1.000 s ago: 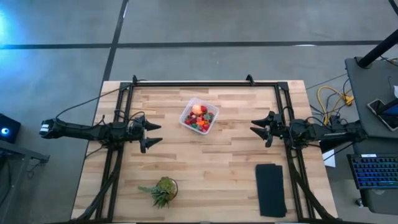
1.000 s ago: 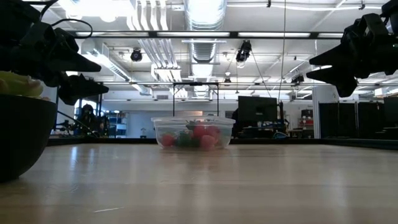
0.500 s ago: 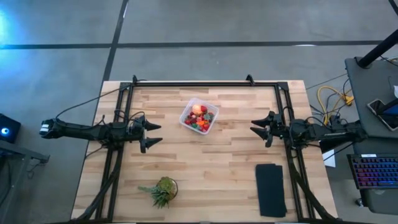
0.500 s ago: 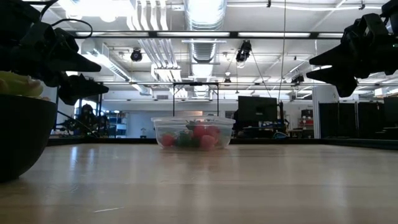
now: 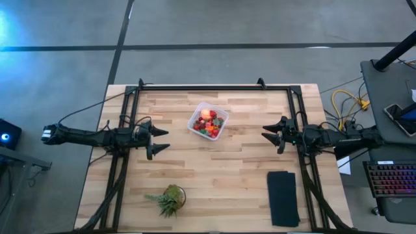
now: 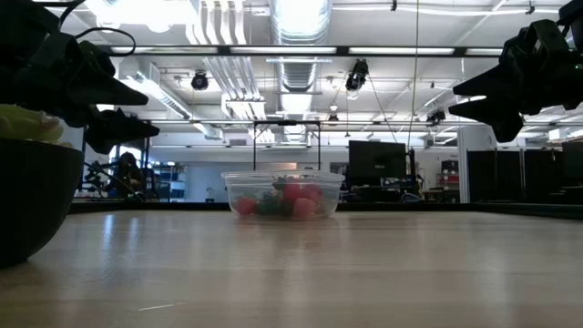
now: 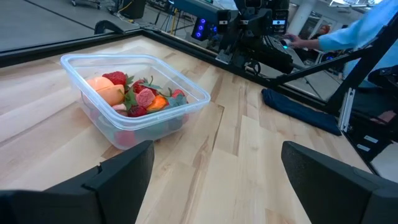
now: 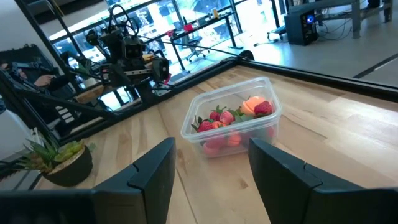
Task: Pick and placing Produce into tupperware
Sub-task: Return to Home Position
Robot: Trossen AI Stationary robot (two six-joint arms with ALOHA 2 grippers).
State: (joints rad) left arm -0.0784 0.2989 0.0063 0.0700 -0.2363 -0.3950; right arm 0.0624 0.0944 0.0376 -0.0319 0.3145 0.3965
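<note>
1. The left gripper [image 5: 162, 140] has its jaws spread wide with nothing between them; the right gripper [image 5: 269, 138] is likewise parted and empty, though the gap looks narrower in its wrist view.
2. Both sets of fingers point inward across the table [image 5: 221, 172] toward the tupperware [image 7: 199, 98]; neither touches it, and each is well apart from it and raised off the wood, as the low view shows.
3. The tupperware sits near the far middle of the table, between the two grippers; in it lie the strawberries [image 7: 140, 98], the round fruit [image 7: 102, 91] and what looks like the carrot piece [image 7: 160, 103]; I see no produce loose on the wood, so the filling seems done.
4. With the return finished, I judge each arm should stay still where it is, keeping its height; a dip or a sideways swing is the thing to avoid, since the tub is light and a nudge could tip it.
5. The jaws may as well remain parted; there is nothing to carry.
6. Each arm lies stretched low and nearly level from its side of the table, forearm in line with its gripper; the left reaches in beyond the plant [image 5: 170, 199], the right beyond the black pad [image 5: 283, 198], both clear of them.
</note>
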